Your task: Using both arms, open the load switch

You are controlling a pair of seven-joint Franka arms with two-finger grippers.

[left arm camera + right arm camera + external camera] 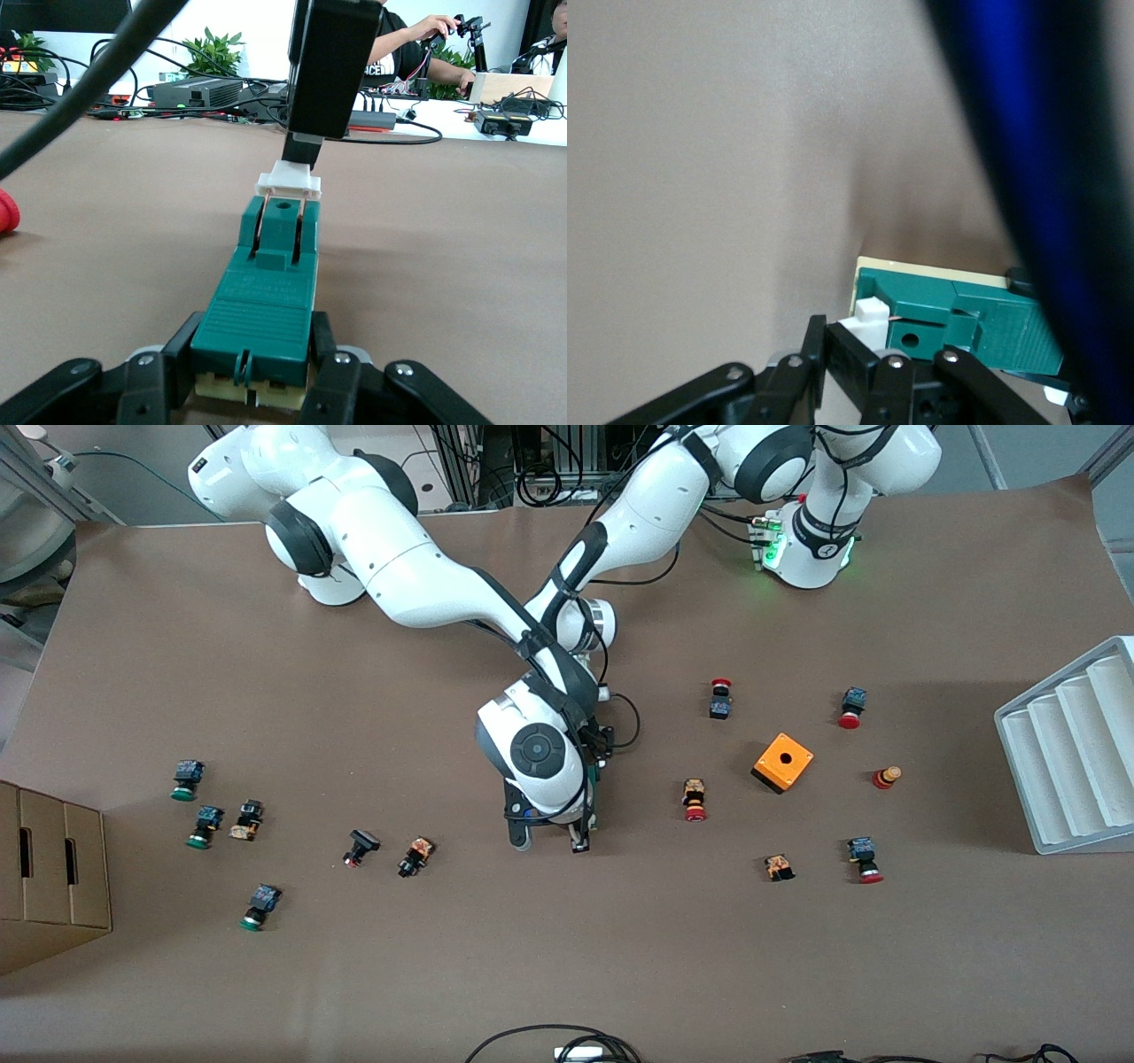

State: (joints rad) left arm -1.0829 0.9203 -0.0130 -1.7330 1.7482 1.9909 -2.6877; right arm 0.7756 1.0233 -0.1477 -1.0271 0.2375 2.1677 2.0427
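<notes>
The load switch [266,297] is a slim dark-green block lying flat on the brown table at its middle. My left gripper [252,359] is shut on the end of its body, one finger on each side. At the other end, my right gripper [306,146] comes down from above and is shut on the switch's white tab [288,184]. The right wrist view shows the right gripper [843,343] closed at the white tab [870,317], with the green body [974,328] beside it. In the front view both hands meet over the switch [595,779], and the right arm's wrist [536,753] hides most of it.
An orange box [783,762] and several red-capped push buttons [695,799] lie toward the left arm's end. Green-capped and other push buttons [205,825] lie toward the right arm's end, near a cardboard box [53,877]. A white rack [1072,753] stands at the table's edge.
</notes>
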